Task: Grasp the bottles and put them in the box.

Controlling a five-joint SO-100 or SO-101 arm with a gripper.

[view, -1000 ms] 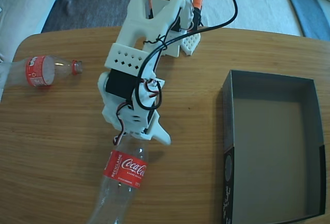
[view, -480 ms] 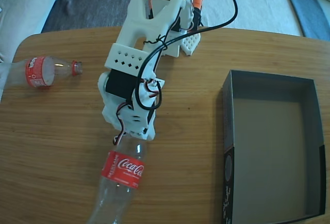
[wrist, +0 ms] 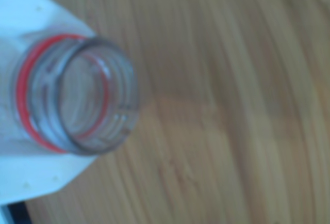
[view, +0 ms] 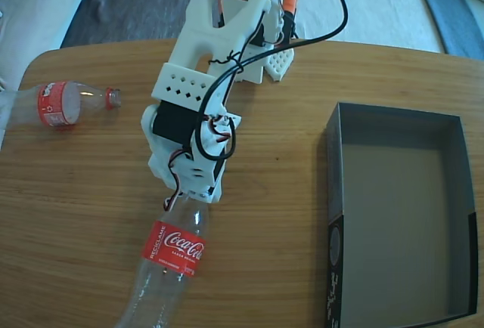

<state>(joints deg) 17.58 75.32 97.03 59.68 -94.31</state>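
Observation:
One clear Coca-Cola bottle lies on the wooden table at the lower left of the fixed view, its neck tucked under my white gripper, which is closing on it. In the wrist view its open mouth with the red neck ring sits against a white finger. A second bottle lies on its side at the table's far left, apart from the arm. The dark grey box stands at the right with nothing inside.
My arm's body and its black cable stretch from the table's back edge toward the middle. Bare wood separates the bottle at the gripper from the box. The table's rounded left corner lies close to the second bottle.
The gripper's moving jaw, sticking out to the right a second ago, has swung in onto the bottle's neck. The bottle's lower end has since shifted a little left.

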